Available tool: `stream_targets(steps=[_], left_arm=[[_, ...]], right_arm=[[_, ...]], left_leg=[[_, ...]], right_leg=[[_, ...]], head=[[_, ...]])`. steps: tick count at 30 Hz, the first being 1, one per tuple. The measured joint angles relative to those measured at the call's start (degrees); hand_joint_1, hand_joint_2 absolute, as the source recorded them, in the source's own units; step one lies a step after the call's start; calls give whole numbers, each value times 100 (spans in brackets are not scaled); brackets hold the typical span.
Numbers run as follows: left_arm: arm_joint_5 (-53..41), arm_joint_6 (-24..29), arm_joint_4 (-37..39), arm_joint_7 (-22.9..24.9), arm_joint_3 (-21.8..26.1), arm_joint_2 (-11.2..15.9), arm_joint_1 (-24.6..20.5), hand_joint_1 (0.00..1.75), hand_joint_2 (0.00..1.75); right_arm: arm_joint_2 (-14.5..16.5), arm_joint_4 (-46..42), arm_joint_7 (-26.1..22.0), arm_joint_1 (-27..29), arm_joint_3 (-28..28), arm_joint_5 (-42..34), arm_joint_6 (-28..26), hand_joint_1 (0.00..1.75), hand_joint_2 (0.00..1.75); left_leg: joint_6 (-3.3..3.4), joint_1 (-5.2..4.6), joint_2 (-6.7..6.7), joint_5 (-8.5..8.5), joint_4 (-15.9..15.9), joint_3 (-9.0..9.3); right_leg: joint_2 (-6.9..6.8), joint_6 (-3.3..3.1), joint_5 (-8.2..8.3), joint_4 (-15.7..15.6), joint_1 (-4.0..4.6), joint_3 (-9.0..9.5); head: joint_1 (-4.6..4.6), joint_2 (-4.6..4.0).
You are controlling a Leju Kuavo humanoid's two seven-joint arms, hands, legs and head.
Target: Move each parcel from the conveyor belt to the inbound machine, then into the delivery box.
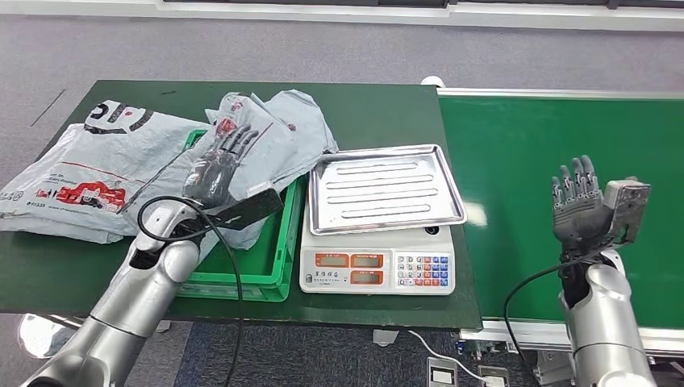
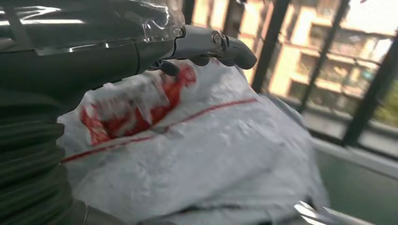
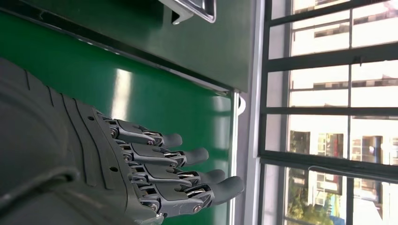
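Head view shows the left robot hand [image 1: 216, 165] resting spread on a soft, slippery parcel [image 1: 270, 133] over the green box [image 1: 270, 270], best gripped by bunched plastic, while the right robot hand [image 1: 579, 201] hangs open above the belt [image 1: 524, 161].

Head cam looks down fwd from high over table [image 1: 379, 105] and belt [image 1: 556, 161]; wrist cams sit close behind hands, both facing windows [image 3: 328, 93].

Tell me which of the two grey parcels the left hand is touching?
The left hand rests on the crumpled parcel lying over the green crate. The other parcel lies flatter on the table, farther left, untouched.
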Motion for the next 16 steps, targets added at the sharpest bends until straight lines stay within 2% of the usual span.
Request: stream_targets(steps=[6, 9, 12, 16], left_arm=[[916, -615, 54, -360, 32, 25, -189, 0, 175], [1898, -1434, 158, -711, 46, 18, -341, 0, 175], [2923, -2209, 492, -1043, 47, -81, -694, 0, 175], [3677, -2653, 1025, -1315, 54, -305, -1153, 0, 175]], right_arm=[[-76, 164, 10, -226, 147, -7, 34, 0, 0], [-81, 266, 9, -366, 273, 4, 64, 0, 0], [-81, 381, 4, -565, 505, 19, 72, 0, 0], [-81, 502, -28, -770, 800, -7, 96, 0, 0]], left_leg=[[0, 0, -1, 0, 0, 0], [-2, 1, -1, 2, 0, 0], [-2, 1, -2, 5, 1, 0], [-2, 0, -6, 8, 2, 1]], right_leg=[[-2, 0, 0, 0, 0, 1], [-1, 0, 1, 0, 1, 0], [-1, 0, 2, 0, 1, -1], [-4, 2, 5, 0, 0, 1]], head=[[-1, 0], [0, 0], [0, 0], [0, 0]])
